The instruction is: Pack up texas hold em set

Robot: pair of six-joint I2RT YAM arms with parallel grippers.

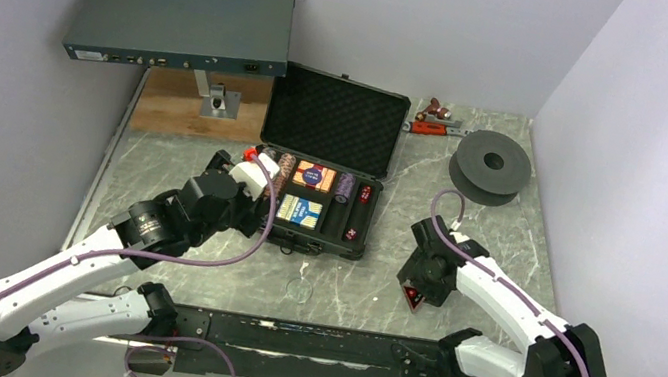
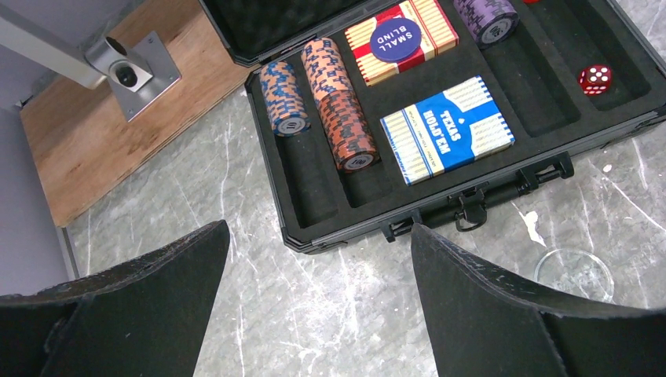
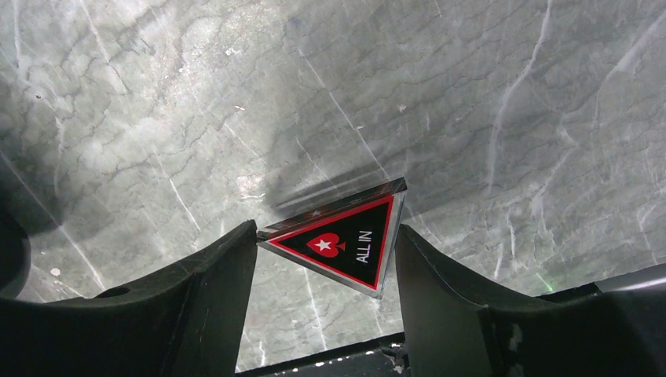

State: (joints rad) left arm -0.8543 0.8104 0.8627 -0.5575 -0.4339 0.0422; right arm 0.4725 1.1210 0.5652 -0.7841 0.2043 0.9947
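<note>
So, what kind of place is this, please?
Probably a robot lab workcell: plain white enclosing walls, a grey marble-patterned tabletop, and a flat grey-blue metal rack unit at the back.

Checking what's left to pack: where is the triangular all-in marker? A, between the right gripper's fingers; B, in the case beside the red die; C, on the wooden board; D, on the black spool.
A: the right wrist view shows the all-in marker between the fingers of the right gripper, over the marble table.

Both fingers of right tool (image 3: 326, 236) touch corner and opposite side of black-and-red triangular plastic marker (image 3: 345, 245) lettered ALL IN, above grey marbled worktop (image 3: 471, 94).
</note>
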